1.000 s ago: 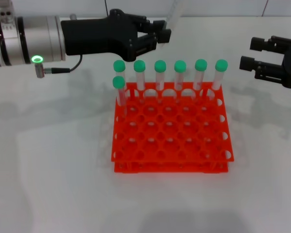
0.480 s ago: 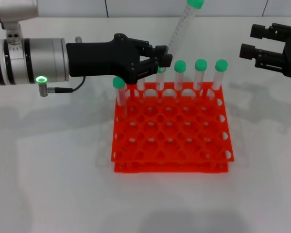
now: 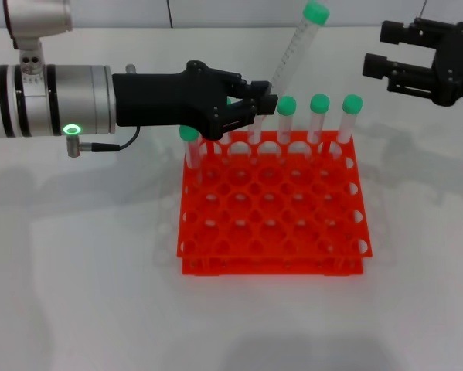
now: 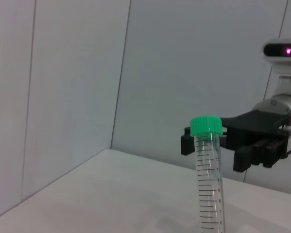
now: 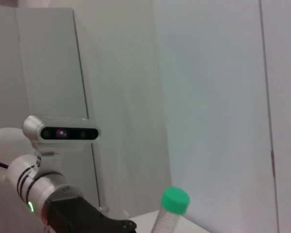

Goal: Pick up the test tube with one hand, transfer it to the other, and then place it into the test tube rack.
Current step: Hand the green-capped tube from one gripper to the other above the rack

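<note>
Tilting test tube [image 3: 296, 46] pinched low in left gripper [image 3: 256, 100] fingers — right gripper [image 3: 386, 49] fingers spread.

The only markings are on the test tube [image 4: 209, 179]: a printed scale of short black graduation lines runs down its clear wall below the green cap, with tiny numerals beside the longer lines, too small to read. No brand, label or other text can be read anywhere else.
</note>
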`<act>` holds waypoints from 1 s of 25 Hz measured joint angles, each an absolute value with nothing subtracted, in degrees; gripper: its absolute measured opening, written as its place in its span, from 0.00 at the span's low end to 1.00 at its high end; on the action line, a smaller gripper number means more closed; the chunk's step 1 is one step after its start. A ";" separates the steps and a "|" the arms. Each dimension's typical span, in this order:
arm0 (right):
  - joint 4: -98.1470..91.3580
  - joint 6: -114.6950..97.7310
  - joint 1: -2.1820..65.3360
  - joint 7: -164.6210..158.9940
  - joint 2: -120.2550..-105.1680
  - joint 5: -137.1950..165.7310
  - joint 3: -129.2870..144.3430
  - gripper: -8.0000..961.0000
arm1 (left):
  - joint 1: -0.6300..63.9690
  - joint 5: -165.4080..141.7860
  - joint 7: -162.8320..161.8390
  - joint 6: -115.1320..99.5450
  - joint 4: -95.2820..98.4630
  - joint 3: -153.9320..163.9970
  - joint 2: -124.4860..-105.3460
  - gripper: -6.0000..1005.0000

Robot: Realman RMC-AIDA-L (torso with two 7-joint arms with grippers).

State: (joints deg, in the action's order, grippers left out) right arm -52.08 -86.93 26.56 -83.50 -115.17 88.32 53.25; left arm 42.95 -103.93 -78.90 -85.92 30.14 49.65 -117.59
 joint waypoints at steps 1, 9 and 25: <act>-52.09 -86.94 26.78 -83.50 -115.16 88.32 53.30 0.62 | 42.97 -103.97 -78.90 -85.88 30.14 49.67 -117.59 0.18; -52.11 -87.29 28.56 -83.66 -115.21 88.28 53.36 0.62 | 43.33 -104.25 -79.35 -85.87 30.14 49.67 -117.60 0.18; -51.87 -87.14 30.31 -83.88 -115.31 86.43 55.32 0.62 | 43.29 -104.23 -79.54 -85.87 30.14 49.66 -117.60 0.18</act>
